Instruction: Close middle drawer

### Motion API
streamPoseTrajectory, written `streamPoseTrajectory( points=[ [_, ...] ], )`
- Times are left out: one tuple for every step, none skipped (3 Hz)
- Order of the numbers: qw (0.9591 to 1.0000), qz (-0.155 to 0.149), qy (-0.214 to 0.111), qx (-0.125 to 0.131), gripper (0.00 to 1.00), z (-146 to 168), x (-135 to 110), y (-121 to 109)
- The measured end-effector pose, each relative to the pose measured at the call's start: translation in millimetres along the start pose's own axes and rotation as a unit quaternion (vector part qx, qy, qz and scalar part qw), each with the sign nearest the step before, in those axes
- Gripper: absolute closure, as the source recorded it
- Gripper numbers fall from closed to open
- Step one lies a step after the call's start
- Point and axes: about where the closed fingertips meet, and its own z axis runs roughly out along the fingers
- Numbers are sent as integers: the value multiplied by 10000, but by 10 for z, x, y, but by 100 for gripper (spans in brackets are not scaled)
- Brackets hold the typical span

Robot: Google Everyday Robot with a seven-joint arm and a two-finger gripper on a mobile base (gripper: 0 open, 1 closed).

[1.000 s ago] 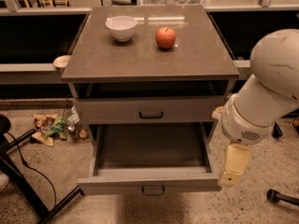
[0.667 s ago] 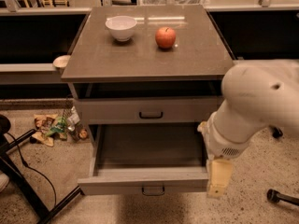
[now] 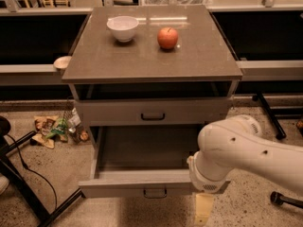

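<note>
1. A grey cabinet top carries a white bowl at rear left and a red apple just to the right of it, the two apart.
2. The floor is pale speckled stone. Crumpled wrappers lie left of the cabinet, near black stand legs.
3. The upper drawer sits flush, its flat front bearing a bold black handle.
4. The middle drawer below it stands pulled well out: a wide, shallow, matte grey tray with a low front and a small dark handle.
5. The smooth, rounded white arm reaches in from the right over the drawer's front right corner.
6. The gripper, a pale yellowish piece, hangs below the arm just in front of the drawer front. I cannot tell whether it is open or closed.
</note>
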Motion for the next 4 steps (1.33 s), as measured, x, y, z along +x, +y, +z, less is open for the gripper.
streamPoseTrajectory(
  points=[
    [9995,173,-228,-131,0,534,-1,14],
    [9995,173,-228,-131,0,536,0,14],
    [9996,38,-236,-148,0,885,44,15],
    [9992,-100,-374,-120,0,1328,187,25]
  ],
)
